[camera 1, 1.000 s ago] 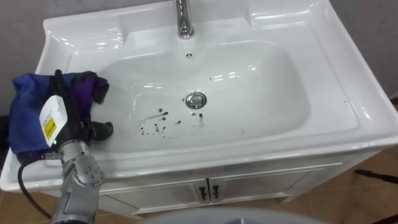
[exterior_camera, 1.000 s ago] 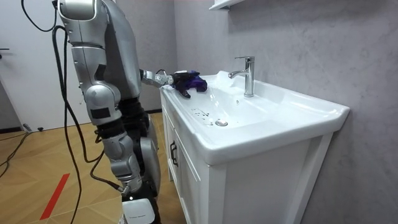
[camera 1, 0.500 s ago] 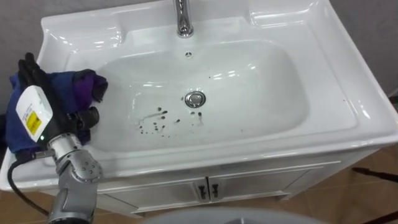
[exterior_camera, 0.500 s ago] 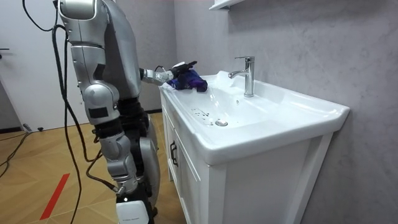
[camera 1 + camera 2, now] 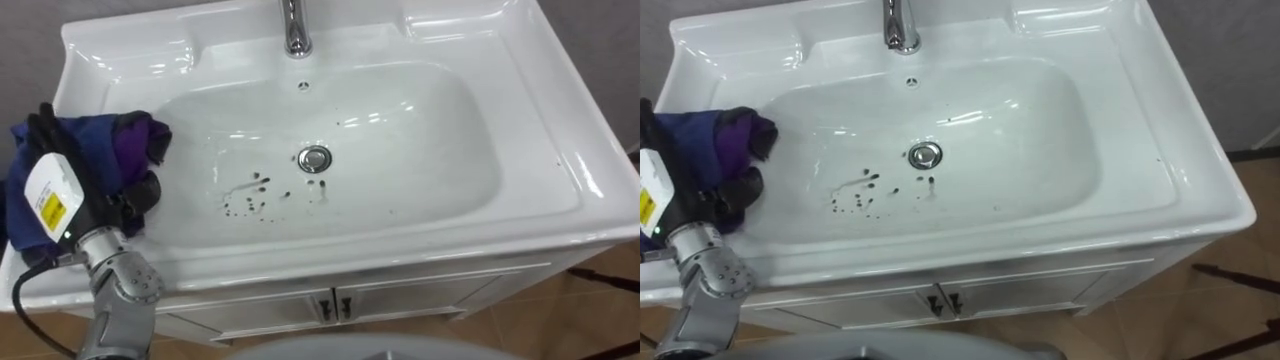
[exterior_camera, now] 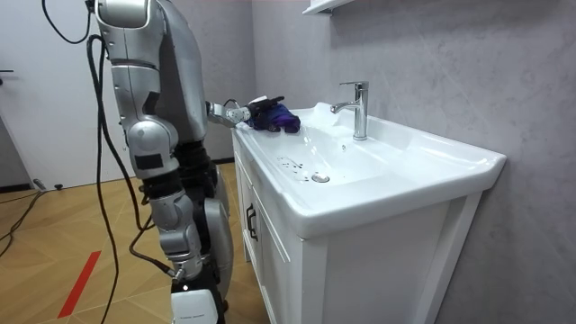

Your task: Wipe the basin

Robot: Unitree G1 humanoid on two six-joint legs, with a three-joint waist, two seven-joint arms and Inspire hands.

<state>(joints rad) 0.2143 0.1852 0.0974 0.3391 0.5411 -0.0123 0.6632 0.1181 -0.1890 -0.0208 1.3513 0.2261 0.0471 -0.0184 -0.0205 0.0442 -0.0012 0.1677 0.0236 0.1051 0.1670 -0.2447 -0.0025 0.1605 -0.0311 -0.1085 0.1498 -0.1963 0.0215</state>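
A white basin (image 5: 520, 110) (image 5: 1140, 120) (image 6: 432, 153) holds a patch of dark spots (image 5: 258, 195) (image 5: 862, 190) left of the drain (image 5: 314, 158). On its left rim lies a blue and purple cloth (image 5: 135, 135) (image 5: 725, 135) (image 6: 281, 117). My left hand (image 5: 95, 190) (image 5: 710, 195) (image 6: 256, 108) is on the cloth, its dark fingers stretched out over the folds. I stand at the basin's left front corner in the room view.
A chrome tap (image 5: 293, 30) (image 6: 358, 108) rises at the back of the basin. Cabinet doors with dark handles (image 5: 335, 308) sit under the front rim. A grey wall runs behind, with a shelf edge (image 6: 328, 5) above. Wooden floor (image 6: 54, 252) lies to my side.
My left hand rose a little, while the cloth stayed in place on the basin's left rim. The view has shifted slightly.
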